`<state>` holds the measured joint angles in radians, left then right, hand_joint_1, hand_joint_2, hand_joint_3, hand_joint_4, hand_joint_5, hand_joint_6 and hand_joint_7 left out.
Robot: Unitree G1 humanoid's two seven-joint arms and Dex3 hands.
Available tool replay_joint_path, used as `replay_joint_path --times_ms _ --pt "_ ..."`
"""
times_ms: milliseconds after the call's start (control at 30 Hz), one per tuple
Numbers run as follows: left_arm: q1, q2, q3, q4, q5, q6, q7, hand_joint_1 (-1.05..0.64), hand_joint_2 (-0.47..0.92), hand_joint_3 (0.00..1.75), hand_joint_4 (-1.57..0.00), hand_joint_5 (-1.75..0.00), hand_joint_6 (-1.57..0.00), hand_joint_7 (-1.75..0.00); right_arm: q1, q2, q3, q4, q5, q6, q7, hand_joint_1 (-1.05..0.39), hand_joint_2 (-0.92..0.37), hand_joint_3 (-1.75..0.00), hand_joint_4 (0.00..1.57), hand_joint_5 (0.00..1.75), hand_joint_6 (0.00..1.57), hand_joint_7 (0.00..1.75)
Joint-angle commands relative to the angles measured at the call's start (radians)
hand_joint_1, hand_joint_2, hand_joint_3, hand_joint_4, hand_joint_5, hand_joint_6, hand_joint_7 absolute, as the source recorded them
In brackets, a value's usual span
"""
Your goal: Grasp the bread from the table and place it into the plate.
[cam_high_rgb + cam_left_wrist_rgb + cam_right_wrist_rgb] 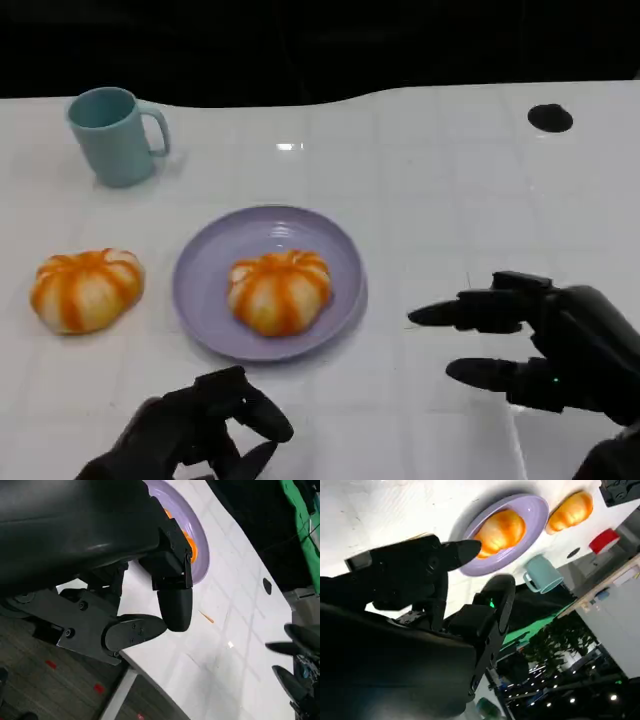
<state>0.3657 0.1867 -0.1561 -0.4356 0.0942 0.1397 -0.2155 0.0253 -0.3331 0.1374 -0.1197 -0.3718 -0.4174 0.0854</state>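
While one round orange-and-white striped bread (279,290) already sits in the lilac round plate (345,255), a second bread (86,289) lies on the white table (450,190) left of it, nearer the left hand (195,430), empty with fingers curled, than the spread-fingered, empty right hand (540,345).

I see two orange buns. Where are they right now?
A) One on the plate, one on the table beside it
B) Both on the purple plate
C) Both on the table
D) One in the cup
A: one bun sits on the purple plate; the other bun lies on the table.

Head cam looks down; wrist cams close (all share plate (200,290)).
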Motion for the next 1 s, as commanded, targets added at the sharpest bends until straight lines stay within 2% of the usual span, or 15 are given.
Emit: replay_joint_path --times_ms 33,233,367,633,1000 --pt "0.001 0.013 0.009 -0.003 -0.001 0.004 -0.002 -0.28 0.84 0.59 -0.67 -1.75 -0.64 -1.24 0.052 -0.001 -0.042 -0.025 0.03 0.017 -0.006 0.03 -0.36 -1.17 0.82 1.35 0.87 0.84" --pt "-0.002 0.014 0.008 -0.011 -0.001 0.015 -0.003 -0.29 0.85 0.57 -0.66 -1.75 -0.64 -1.24 0.117 -0.029 -0.082 -0.073 0.016 0.009 0.0 0.06 -0.25 -1.42 0.9 1.72 0.88 1.19" --pt "-0.004 0.013 0.009 -0.015 -0.008 0.023 -0.005 -0.28 0.85 0.57 -0.66 -1.75 -0.64 -1.24 0.15 -0.04 -0.1 -0.095 -0.01 0.016 -0.006 0.04 -0.22 -1.45 0.9 1.74 0.89 1.25" --pt "-0.003 0.02 0.016 -0.022 -0.013 0.028 -0.007 -0.26 0.86 0.56 -0.67 -1.75 -0.65 -1.23 0.174 0.0 -0.1 -0.053 -0.072 0.019 -0.079 0.03 -0.19 -1.5 0.92 1.75 0.88 1.4" --pt "-0.007 0.024 0.021 -0.006 -0.01 0.008 -0.005 -0.24 0.85 0.55 -0.65 -1.75 -0.65 -1.23 0.158 -0.004 -0.091 0.013 -0.113 -0.008 -0.127 0.06 -0.19 -1.44 0.92 1.75 0.84 1.44"
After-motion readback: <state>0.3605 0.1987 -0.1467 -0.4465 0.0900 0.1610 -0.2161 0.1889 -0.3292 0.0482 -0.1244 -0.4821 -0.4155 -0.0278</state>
